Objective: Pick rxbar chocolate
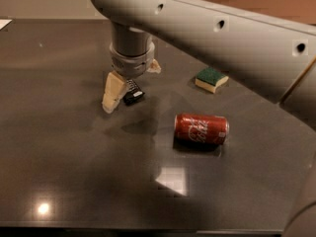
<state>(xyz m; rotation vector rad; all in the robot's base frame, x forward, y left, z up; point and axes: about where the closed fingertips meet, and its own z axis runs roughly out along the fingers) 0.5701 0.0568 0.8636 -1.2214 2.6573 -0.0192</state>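
Coca-Cola script shows on the red can [201,129], right of the gripper [132,83].

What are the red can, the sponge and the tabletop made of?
Red can: likely thin metal, glossy sheen. Sponge: yellow foam, matte green scrub layer. Tabletop: dark, polished, perhaps stone; it mirrors lights. The gripper, open, stands over the black bar.
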